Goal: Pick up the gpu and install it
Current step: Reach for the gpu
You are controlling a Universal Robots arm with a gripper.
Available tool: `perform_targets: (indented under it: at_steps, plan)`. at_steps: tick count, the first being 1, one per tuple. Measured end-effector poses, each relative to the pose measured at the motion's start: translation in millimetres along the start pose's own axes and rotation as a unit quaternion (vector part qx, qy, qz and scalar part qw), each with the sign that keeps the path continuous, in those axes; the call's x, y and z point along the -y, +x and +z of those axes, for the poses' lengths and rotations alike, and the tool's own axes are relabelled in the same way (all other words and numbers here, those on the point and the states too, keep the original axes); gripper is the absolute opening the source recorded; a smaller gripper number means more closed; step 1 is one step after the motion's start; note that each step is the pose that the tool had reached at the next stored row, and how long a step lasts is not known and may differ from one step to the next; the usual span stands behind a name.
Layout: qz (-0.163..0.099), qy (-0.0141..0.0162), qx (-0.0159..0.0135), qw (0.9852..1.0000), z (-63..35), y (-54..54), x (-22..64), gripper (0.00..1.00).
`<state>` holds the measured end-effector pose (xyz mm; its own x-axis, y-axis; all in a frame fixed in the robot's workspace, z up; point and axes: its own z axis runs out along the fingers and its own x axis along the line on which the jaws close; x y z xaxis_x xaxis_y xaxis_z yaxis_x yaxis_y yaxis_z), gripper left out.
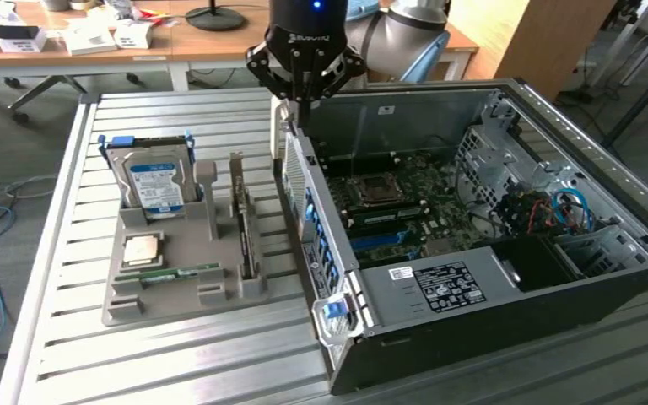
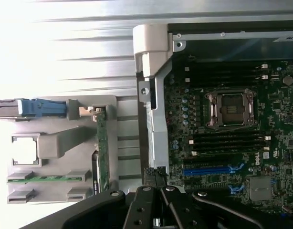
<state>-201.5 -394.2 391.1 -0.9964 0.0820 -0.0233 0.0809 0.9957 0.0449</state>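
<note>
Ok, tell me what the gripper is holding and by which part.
Nothing is held. The gripper is shut on itself over the computer case edge, while the gpu stands in the grey tray, apart from it.

The gpu (image 1: 242,224) is a thin, flat card standing upright on 1 long edge in a slot of the gray tray (image 1: 178,295) on the desk. It is seen edge-on as a dark strip, with a silvery metal bracket rising at its far end. It sits on the tray's side nearest the case (image 1: 437,329), apart from it, and nothing grips it. The wrist view shows its top edge green.
</note>
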Motion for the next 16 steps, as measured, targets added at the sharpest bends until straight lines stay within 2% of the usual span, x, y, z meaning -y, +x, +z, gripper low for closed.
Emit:
perform_targets:
  at_steps: [16]
  plan:
    - [0.004,0.0006,0.0002,1.0000,1.4,46.3,-0.7,0.11]
